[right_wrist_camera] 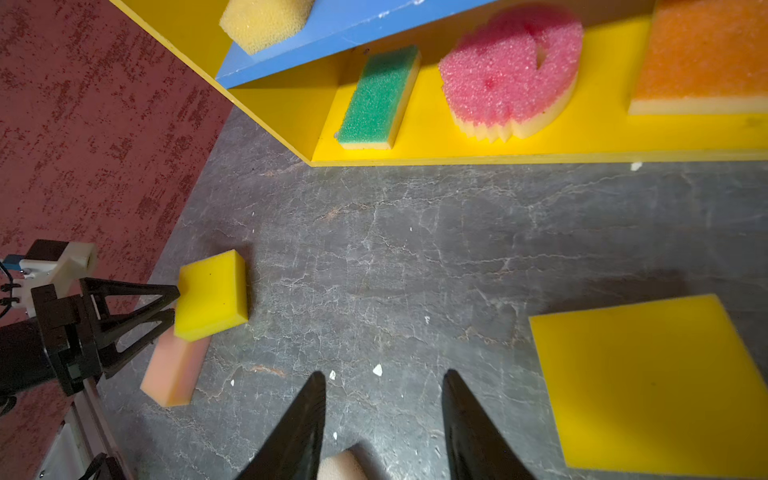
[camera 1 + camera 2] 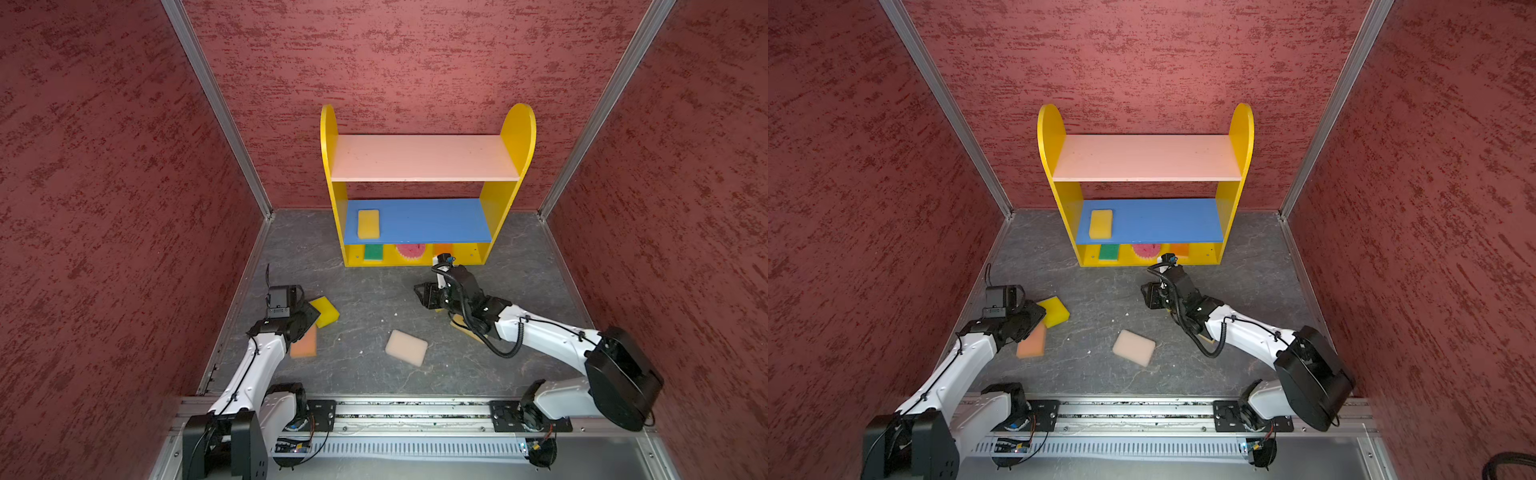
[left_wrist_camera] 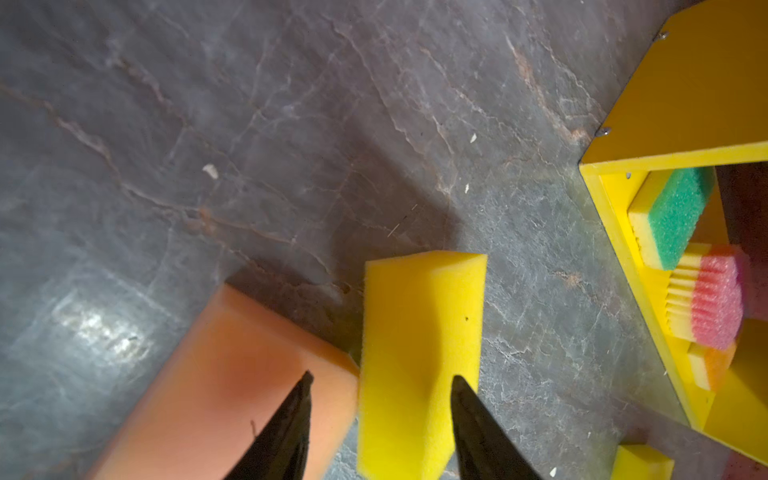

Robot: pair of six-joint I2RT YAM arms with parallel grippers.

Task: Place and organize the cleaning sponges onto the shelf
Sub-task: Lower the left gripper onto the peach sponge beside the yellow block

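Four sponges sit on the shelf point(image 2: 517, 137), five more lie on the table point(image 2: 365, 291). Left fingers point(image 3: 291, 424) are spread w/ the yellow sponge point(image 3: 419, 332) in the gap btwn them. One tip is over the peach sponge point(image 3: 232, 374), which lies alongside and touches the yellow one's edge; the other tip is over the yellow foam itself. Right wrist view shows that yellow sponge tilted, one end propped on the peach sponge, both left tips at its near edge. Can't tell if they squeeze it or just bracket it. Right fingers point(image 1: 305, 428) are parted and grasp nothing: bare table btwn the tips. A 2nd yellow sponge point(image 1: 648, 382) lies flat just beside them, on the side away from the left fingers, not touching. A pale bit of foam shows low btwn the finger bases; can't tell which sponge it is. Ahead of the right tips, across a strip of table, is the shelf's yellow bottom level w/ green sponge point(image 1: 378, 97), round pink sponge point(image 1: 511, 70) and orange sponge point(image 1: 702, 58) in a row, each apart from the next. One level up, the golden sponge point(image 2: 368, 224) lies on the blue board point(image 2: 436, 220), at the end nearer the left fingers. Cream sponge point(image 2: 406, 347) lies on the table btwn the two arms, back from both sets of tips, touching neither. Tan sponge point(image 2: 461, 326) shows only partly, under the right arm point(image 2: 540, 336).
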